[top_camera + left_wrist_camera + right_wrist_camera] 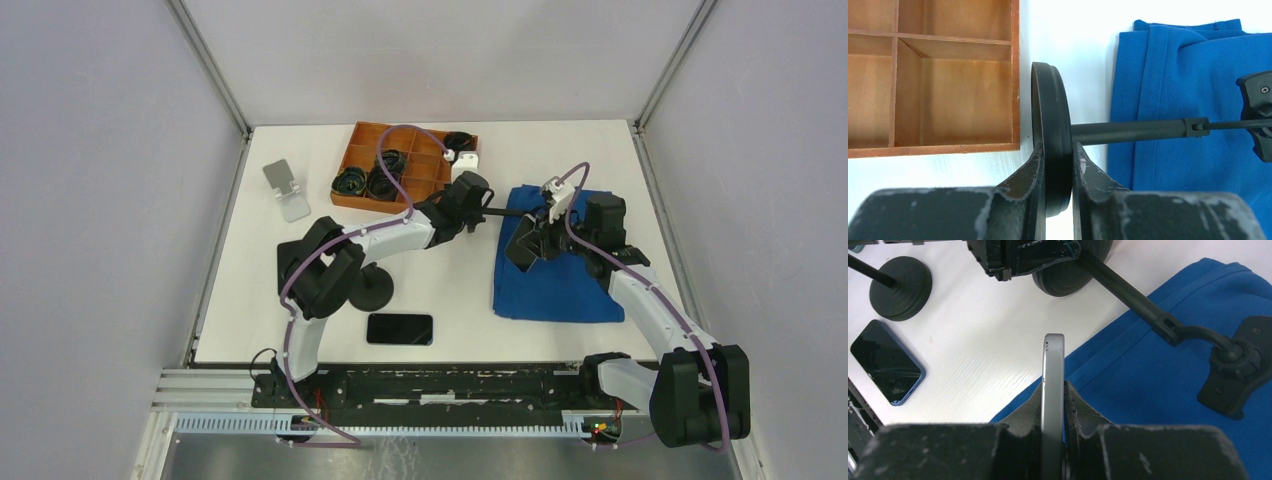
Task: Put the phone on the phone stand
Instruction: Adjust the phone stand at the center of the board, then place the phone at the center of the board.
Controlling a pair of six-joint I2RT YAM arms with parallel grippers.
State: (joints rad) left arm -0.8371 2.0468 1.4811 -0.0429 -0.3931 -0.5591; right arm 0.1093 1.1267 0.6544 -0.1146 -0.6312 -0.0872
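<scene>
Since the left gripper [1057, 152] is clenched on the black stand [1133, 131] only at the rim of its round base [1050, 105], with the stand on its side and the rod pointing right over the blue cloth [1173, 75], the base may twist between the fingers under load. The right gripper [1053, 385] clamps the grey phone [1053, 355] edge-up, near the cradle [1233, 365] but apart. Risk: the phone misses the sideways cradle and drops on the cloth. A dark phone [400, 328] lies at the near edge.
</scene>
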